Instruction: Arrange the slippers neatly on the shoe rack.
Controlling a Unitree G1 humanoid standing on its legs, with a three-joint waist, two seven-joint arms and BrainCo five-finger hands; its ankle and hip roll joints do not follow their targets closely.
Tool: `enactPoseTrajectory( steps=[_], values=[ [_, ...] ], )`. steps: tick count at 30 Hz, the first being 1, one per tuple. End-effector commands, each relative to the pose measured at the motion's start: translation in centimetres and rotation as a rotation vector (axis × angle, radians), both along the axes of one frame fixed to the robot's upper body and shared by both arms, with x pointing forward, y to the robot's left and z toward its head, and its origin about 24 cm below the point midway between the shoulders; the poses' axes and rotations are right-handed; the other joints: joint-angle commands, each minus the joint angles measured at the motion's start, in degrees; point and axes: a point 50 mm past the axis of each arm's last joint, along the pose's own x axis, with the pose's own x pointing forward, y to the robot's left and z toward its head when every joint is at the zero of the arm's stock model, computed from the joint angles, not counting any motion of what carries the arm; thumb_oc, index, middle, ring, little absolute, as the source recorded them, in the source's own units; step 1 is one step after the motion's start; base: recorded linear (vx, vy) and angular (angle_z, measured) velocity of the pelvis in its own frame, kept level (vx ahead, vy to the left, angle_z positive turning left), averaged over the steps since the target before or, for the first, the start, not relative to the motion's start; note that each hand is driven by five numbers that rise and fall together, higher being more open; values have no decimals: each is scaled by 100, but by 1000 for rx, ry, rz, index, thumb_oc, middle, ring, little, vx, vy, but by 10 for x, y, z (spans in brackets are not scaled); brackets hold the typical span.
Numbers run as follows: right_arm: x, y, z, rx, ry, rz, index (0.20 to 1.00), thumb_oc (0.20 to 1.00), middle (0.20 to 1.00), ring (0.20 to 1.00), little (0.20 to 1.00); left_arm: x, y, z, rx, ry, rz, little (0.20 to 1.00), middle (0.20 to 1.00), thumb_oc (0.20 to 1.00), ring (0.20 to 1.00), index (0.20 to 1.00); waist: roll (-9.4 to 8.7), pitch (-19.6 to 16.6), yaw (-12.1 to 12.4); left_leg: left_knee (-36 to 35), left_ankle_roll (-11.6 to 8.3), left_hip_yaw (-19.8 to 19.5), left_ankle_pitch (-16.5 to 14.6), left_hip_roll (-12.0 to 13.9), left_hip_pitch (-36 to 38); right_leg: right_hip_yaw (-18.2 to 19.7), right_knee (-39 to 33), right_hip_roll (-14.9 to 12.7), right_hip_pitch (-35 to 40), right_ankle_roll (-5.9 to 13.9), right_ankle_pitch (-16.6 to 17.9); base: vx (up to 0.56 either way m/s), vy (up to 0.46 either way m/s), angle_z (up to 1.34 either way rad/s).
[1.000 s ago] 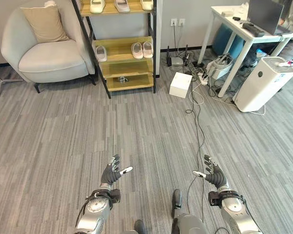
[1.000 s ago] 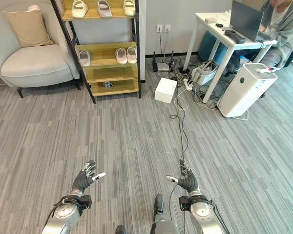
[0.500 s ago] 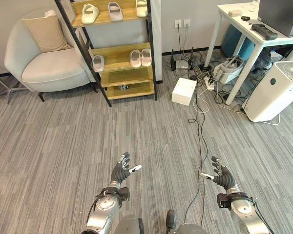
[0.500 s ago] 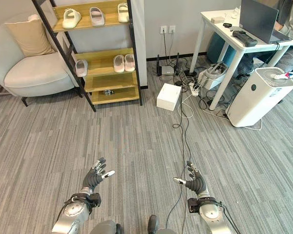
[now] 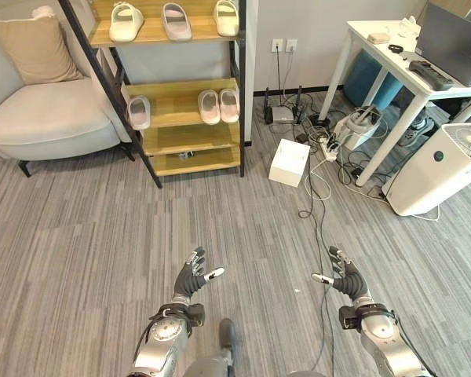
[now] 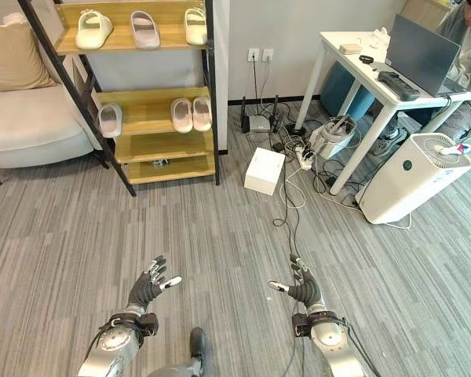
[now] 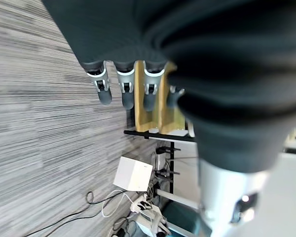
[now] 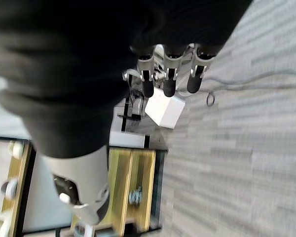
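A: Quick status. Where are the slippers?

B: All on the shoe rack (image 5: 173, 86), none in your hands. Top shelf: three slippers (image 5: 164, 17) spaced apart, toes pointing roughly the same way. Middle shelf: a tidy pair (image 5: 219, 104) side by side toward the right, plus a single slipper (image 5: 139, 111) at the left end, well apart from them. Lower shelves carry no slippers; something small and dark sits on one, too small to tell.

A: Hands?

B: Left hand (image 5: 192, 275) and right hand (image 5: 345, 276) both low over the grey floor (image 5: 94, 236), fingers straight and fanned out, holding nothing. The wrist views agree.

A: So the step?

B: Approach, I'd say. You're well short of the rack. Walk in square to the front, stop w/ both shelves in reach. Mind the armchair (image 5: 51, 118) touching the rack's left side and the white box (image 5: 289, 162) and floor cables (image 5: 318, 181) to the right. Then take the lone slipper first, grip across its body, set it parallel to its neighbours.

A: Any labels or text?

B: None legible on rack, slippers or box.
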Motion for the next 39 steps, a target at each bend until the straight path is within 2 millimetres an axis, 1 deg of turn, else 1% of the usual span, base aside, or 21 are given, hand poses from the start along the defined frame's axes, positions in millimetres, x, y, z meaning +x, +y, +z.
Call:
enactPoseTrajectory(
  steps=[1,2,3,5,7,8,10,13,15,17,19,20,21,22,25,26,29,31,33,36,39],
  values=[
    [17,3,17,-11,-100,25,1000,1000,1000,1000,1000,6,-4,16,-6,-93,-45,1000,1000,1000,1000,1000,97,-25,192,105,-79,251,-1064,160,408,-325,-628,-43,52,22,1328,326,140,1],
    [17,4,17,-6,-102,27,1000,1000,1000,1000,1000,7,-4,18,-7,-100,-51,1000,1000,1000,1000,1000,162,9,203,43,-80,287,-1093,203,536,-479,-661,-91,-75,-27,1217,322,86,-18],
    [18,4,19,-1,-108,30,1000,1000,1000,1000,1000,7,-4,19,-9,-105,-57,1000,1000,1000,1000,1000,229,23,220,-20,-93,332,-1129,258,636,-676,-943,-98,-174,-102,922,318,26,-22],
    [18,2,19,-4,-106,32,1000,1000,1000,1000,1000,6,-4,21,-3,-111,-82,1000,1000,1000,1000,1000,388,127,249,-21,-164,393,-1210,417,790,-974,-1953,103,-250,-224,565,299,-59,5],
    [17,1,18,-10,-96,31,1000,1000,1000,1000,1000,7,-3,23,10,-117,-89,1000,1000,1000,1000,1000,445,177,269,36,-243,411,-1236,503,805,-887,-3054,375,-188,-229,565,281,-159,0],
    [18,-1,18,-16,-95,25,1000,1000,1000,1000,1000,11,-3,25,27,-131,-102,1000,1000,1000,1000,1000,439,183,264,21,-325,451,-1285,544,883,-677,-4023,565,-206,-117,773,242,-165,-17],
    [18,-2,19,-20,-99,25,1000,1000,1000,1000,1000,15,-4,28,41,-147,-117,1000,1000,1000,1000,1000,423,173,260,42,-354,479,-1338,555,920,-622,-4272,577,-274,-70,891,206,-130,-10],
    [17,-6,19,-31,-93,21,1000,1000,1000,1000,1000,21,-7,35,51,-181,-155,1000,1000,1000,1000,1000,375,146,229,164,-396,459,-1529,567,1008,-518,-4565,622,-164,-65,944,289,-179,23],
    [11,-10,14,-28,-74,7,1000,1000,1000,1000,1000,21,-15,32,19,-173,-155,1000,1000,1000,1000,1000,352,7,152,379,-544,462,-1681,689,1182,-513,-4503,693,36,-239,931,569,-374,34],
    [10,-12,14,-26,-73,1,1000,1000,1000,1000,1000,21,-16,32,10,-174,-148,1000,1000,1000,1000,1000,349,-16,135,550,-601,410,-1657,740,1155,-526,-4571,750,134,-287,915,355,-267,19],
    [9,-15,15,-18,-76,-6,1000,1000,1000,1000,1000,22,-16,32,-29,-177,-110,1000,1000,1000,1000,1000,325,-46,142,1143,-738,344,-1535,774,1024,-502,-4684,868,346,-398,842,369,-288,34],
    [6,-17,14,-17,-68,-6,1000,1000,1000,1000,1000,22,-16,31,-59,-171,-80,1000,1000,1000,1000,1000,279,-13,188,1889,-889,260,-1345,761,819,-461,-4815,943,608,-504,741,454,-389,9],
    [6,-19,13,-22,-62,-9,1000,1000,1000,1000,1000,24,-17,31,-78,-169,-65,1000,1000,1000,1000,1000,213,57,204,2325,-922,292,-1280,805,504,-489,-4816,951,761,-603,599,369,-319,-12],
    [6,-19,13,-22,-62,-9,1000,1000,1000,1000,1000,24,-17,31,-78,-169,-65,1000,1000,1000,1000,1000,215,54,198,2351,-922,286,-1291,809,486,-495,-4816,954,757,-604,597,228,-219,-33],
    [3,-24,12,-33,-54,-20,1000,1000,1000,1000,1000,23,-17,30,-85,-161,-53,1000,1000,1000,1000,1000,98,54,179,1943,-741,359,-1644,729,164,-565,-4797,898,878,-631,436,209,-119,-20],
    [2,-25,12,-35,-50,-24,1000,1000,1000,1000,1000,22,-16,29,-81,-156,-49,1000,1000,1000,1000,1000,76,56,175,1809,-723,365,-1617,722,50,-576,-4776,882,903,-643,402,219,-104,3],
    [1,-27,8,-37,-33,-36,1000,1000,1000,1000,1000,20,-13,27,-71,-146,-34,1000,1000,1000,1000,1000,35,108,162,1088,-782,362,-1059,782,-220,-668,-4734,914,1030,-692,257,224,-88,-14],
    [1,-27,7,-38,-30,-40,1000,1000,1000,1000,1000,20,-12,27,-69,-144,-26,1000,1000,1000,1000,1000,31,115,162,933,-806,372,-913,804,-295,-686,-4712,928,1057,-706,222,204,-24,-13],
    [-1,-27,4,-37,-12,-46,1000,1000,1000,1000,1000,18,-8,25,-64,-135,-2,1000,1000,1000,1000,1000,51,147,150,282,-869,473,-624,914,-422,-774,-4613,969,1137,-730,75,259,24,-10],
    [-2,-26,2,-33,-7,-54,1000,1000,1000,1000,1000,17,-7,24,-66,-132,17,1000,1000,1000,1000,1000,57,175,122,-21,-896,547,-644,1017,-609,-842,-4537,987,1246,-749,-40,293,93,6],
    [-3,-28,0,-38,9,-59,1000,1000,1000,1000,1000,15,-2,22,-63,-122,46,1000,1000,1000,1000,1000,85,93,119,-21,-939,842,-634,1200,-751,-847,-4495,954,1492,-656,-112,512,250,24]
  ],
)
